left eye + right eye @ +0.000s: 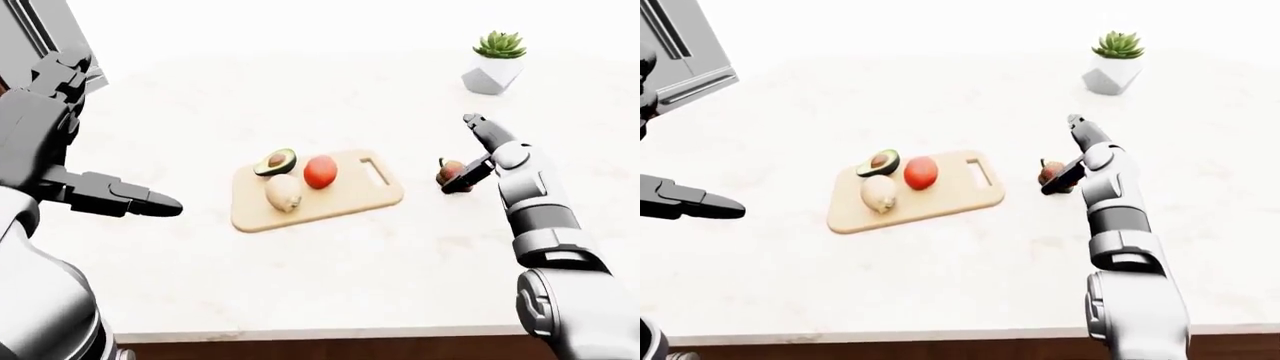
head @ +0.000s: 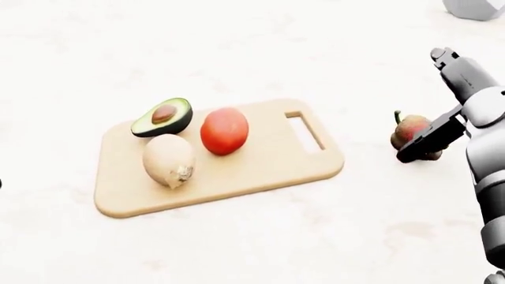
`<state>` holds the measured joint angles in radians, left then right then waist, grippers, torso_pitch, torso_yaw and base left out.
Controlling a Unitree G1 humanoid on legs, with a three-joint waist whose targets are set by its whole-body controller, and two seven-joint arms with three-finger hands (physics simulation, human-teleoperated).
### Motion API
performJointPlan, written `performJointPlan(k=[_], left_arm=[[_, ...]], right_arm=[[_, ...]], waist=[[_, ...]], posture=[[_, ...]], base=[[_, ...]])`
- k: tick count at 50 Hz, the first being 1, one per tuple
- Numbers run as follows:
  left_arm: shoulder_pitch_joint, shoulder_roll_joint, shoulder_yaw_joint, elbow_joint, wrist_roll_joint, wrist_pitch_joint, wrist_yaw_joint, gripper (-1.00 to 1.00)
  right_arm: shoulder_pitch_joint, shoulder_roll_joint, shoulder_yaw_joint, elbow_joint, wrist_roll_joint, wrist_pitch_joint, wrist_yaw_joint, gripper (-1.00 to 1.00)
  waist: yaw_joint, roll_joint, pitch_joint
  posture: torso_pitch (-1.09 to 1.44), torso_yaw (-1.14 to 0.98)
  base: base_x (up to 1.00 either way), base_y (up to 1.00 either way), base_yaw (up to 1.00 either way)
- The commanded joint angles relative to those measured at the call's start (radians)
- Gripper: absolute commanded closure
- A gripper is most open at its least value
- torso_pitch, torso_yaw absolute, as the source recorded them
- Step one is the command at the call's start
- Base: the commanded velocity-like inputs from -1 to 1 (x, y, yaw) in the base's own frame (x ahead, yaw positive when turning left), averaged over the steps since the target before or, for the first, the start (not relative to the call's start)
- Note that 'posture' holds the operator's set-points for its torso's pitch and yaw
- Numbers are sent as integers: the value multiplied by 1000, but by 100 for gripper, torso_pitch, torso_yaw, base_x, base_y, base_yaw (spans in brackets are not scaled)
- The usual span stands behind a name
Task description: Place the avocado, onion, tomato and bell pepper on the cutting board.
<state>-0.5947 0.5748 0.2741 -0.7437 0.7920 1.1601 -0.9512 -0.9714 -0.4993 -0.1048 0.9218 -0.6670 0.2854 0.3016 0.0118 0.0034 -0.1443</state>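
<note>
Cutting board (image 2: pixel 260 163): flat on the pale bench (image 2: pixel 237 248), handle slot at its right end.
Avocado (image 2: pixel 161 116): halved, pit up, on the far left part of the cutting board.
Onion (image 2: pixel 168 160): on the cutting board, just near of the avocado, left of the tomato.
Tomato (image 2: pixel 224 131): on the cutting board, near its middle, just beside the onion and the avocado.
Bell pepper (image 2: pixel 412 131): on the bench, off the cutting board, right of the handle end and apart from it.
Right robot hand (image 2: pixel 442 97): at the bell pepper; one dark finger (image 2: pixel 430 141) across the near right side of the pepper, another finger raised on the far side; fingers spread wide, not closed round the pepper. Contact with the pepper: cannot tell.
Left robot hand (image 1: pixel 110 199): above the bench at the far left of the left-eye view, well apart from the cutting board; dark fingers extended toward the right; empty, fingers spread rather than curled.
Potted succulent (image 1: pixel 495 64): in a white faceted pot, far right on the bench, well apart from the board.
</note>
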Motion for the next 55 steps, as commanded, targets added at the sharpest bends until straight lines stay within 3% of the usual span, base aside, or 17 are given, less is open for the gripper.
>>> performJointPlan(k=[1,19,28,36,46,55], left_arm=[[-23,16,13,-15,9,-17,9,-100],[2,28,37,-38,-3,-9,6,-100],[7,25,35,-35,-6,-15,15,-100],[7,29,36,-38,-5,-10,10,-100],[-18,37,25,-24,-3,-4,6,-100],[-16,31,21,-20,4,-10,4,-100]], right_arm=[[-40,-12,-3,-24,-3,-27,-26,-79],[-11,-1,2,-13,9,-31,-34,-55],[10,3,-2,-46,17,-18,-12,23],[13,2,-4,-67,21,-10,0,65],[-25,5,3,-156,3,32,54,76],[-44,77,24,-360,-39,105,170,76]], waist=[[1,-1,-17],[2,-1,-21],[2,-1,-23],[4,-2,-25],[5,0,-24],[1,5,-15]], posture=[[-21,0],[-21,0],[-21,0],[-21,0],[-21,0],[-21,0]], base=[[0,0,0],[0,0,0],[0,0,0],[0,0,0],[0,0,0],[0,0,0]])
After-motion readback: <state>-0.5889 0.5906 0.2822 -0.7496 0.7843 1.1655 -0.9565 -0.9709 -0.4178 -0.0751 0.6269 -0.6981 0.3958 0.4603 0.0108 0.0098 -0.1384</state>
